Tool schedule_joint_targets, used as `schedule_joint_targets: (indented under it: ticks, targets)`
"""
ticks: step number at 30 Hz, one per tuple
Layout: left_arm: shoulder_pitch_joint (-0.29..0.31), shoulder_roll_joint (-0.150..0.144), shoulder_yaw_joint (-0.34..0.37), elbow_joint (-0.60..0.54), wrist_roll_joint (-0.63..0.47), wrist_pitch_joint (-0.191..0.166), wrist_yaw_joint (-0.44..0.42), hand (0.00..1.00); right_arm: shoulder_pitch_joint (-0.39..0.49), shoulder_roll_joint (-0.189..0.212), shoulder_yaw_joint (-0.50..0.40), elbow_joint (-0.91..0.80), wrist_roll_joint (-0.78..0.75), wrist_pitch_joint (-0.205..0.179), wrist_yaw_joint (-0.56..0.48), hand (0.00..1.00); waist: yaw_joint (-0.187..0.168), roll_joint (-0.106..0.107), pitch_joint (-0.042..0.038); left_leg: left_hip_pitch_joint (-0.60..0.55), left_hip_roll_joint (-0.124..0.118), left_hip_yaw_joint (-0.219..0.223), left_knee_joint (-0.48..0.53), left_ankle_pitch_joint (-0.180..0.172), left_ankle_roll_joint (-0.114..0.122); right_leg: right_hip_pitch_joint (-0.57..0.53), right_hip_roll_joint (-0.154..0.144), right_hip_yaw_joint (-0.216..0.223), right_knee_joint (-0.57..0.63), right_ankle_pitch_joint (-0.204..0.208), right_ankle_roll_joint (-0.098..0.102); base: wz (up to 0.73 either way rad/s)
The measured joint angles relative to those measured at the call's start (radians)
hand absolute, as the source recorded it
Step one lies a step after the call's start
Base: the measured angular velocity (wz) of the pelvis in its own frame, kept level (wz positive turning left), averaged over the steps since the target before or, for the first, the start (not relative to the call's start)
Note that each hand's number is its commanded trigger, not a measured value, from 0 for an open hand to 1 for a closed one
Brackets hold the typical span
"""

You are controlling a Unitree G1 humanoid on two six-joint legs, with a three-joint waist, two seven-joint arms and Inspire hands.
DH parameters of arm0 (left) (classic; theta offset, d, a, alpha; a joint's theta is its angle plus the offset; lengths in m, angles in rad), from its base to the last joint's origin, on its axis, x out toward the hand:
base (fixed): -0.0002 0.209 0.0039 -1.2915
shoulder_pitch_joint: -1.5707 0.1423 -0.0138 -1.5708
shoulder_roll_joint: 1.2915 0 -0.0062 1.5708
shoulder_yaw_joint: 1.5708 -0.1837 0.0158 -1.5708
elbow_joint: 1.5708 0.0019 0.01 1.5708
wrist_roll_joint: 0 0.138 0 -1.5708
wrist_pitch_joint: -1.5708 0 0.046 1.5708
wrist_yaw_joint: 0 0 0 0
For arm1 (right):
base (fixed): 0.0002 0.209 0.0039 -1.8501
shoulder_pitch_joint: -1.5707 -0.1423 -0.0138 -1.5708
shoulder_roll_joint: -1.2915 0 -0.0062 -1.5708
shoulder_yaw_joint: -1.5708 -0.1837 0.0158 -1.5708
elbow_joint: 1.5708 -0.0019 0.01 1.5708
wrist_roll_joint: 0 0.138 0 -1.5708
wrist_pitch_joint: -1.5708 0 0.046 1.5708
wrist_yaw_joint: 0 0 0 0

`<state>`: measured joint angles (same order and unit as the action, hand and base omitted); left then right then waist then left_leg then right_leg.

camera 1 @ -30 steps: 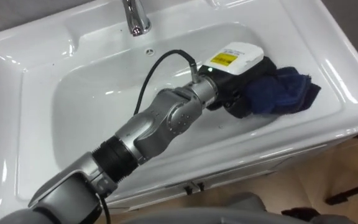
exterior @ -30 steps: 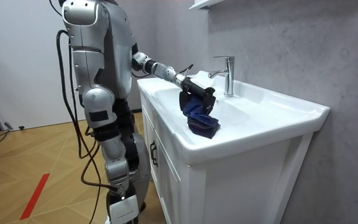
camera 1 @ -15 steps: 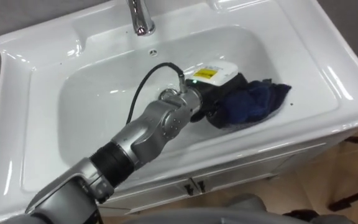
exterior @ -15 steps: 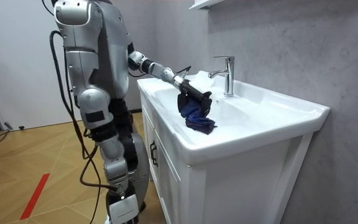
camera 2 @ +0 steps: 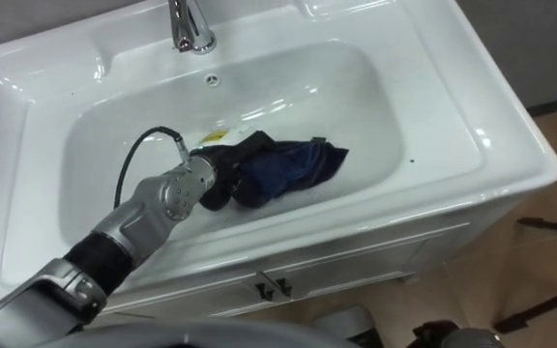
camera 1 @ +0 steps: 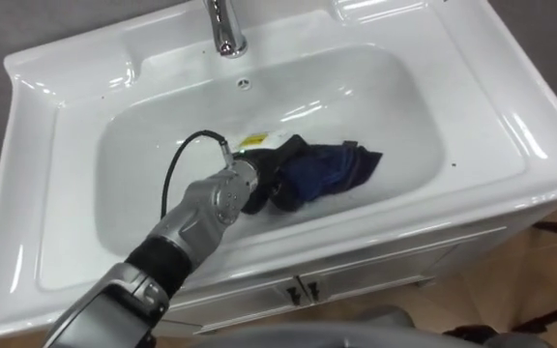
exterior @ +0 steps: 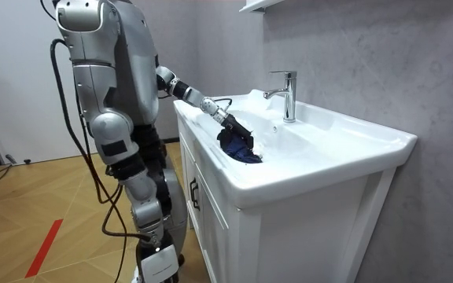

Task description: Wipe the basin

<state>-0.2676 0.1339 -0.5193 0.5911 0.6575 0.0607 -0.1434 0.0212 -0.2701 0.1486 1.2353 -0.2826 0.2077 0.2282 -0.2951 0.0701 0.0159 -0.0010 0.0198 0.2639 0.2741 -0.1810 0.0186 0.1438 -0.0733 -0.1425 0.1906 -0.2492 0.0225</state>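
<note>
— Where is the cloth (camera 1: 329,170)?
— Bunched, dark blue, on the bottom of the basin (camera 1: 66,106), toward 6 o'clock from the tap (camera 1: 224,27).
— And the left hand (camera 1: 262,186)?
— At the cloth's 9 o'clock, its fingers curled tight into the fabric.

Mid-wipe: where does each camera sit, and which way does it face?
Left eye view: on the robot's head, looking down into the basin; the left arm enters from lower left, the left robot hand gripping the blue cloth.
Right eye view: beside it on the head, same downward look, same arm; shares basin, tap and cloth with the left eye.
Room view: standing off a corner of the cabinet, facing basin and wall; the robot stands at the room view's left, reaching in.
</note>
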Motion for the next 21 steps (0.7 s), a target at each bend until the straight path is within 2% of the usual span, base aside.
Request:
schedule_joint_targets:
  ticks: [8, 14, 18, 21]
  targets:
    - [0.019, -0.004, 0.047, 0.017, 0.02, -0.002, -0.001, 1.0, 0.008, 0.034, -0.063, -0.002, -0.067, 0.017, -0.007, 0.0, 0.001, -0.007, -0.0013, 0.011, 0.0, 0.001, -0.006, 0.001, -0.001, 0.008, 0.001, 0.005, -0.004, -0.001, -0.001, 0.0]
    - [0.032, -0.007, 0.078, 0.02, 0.081, 0.005, -0.004, 1.0, 0.028, 0.039, -0.077, -0.02, -0.075, 0.055, -0.006, 0.0, 0.008, -0.009, -0.0041, 0.011, -0.001, -0.003, -0.003, 0.001, -0.002, 0.013, 0.001, 0.0, -0.005, -0.001, -0.001, 0.01]
    - [0.047, -0.006, 0.108, 0.036, 0.134, 0.019, -0.004, 1.0, 0.029, 0.039, -0.132, -0.021, -0.075, 0.056, -0.026, 0.0, 0.022, 0.003, -0.0131, 0.013, -0.001, -0.004, -0.001, 0.001, -0.002, 0.015, 0.001, 0.001, -0.003, -0.001, -0.001, 0.0]
    - [0.068, 0.005, 0.158, 0.051, 0.163, 0.025, -0.004, 1.0, 0.029, 0.038, -0.155, -0.025, -0.074, 0.055, -0.032, 0.0, 0.028, 0.015, -0.0195, 0.016, -0.001, -0.011, -0.002, 0.001, -0.002, 0.023, 0.002, -0.001, -0.004, -0.001, -0.001, 0.04]
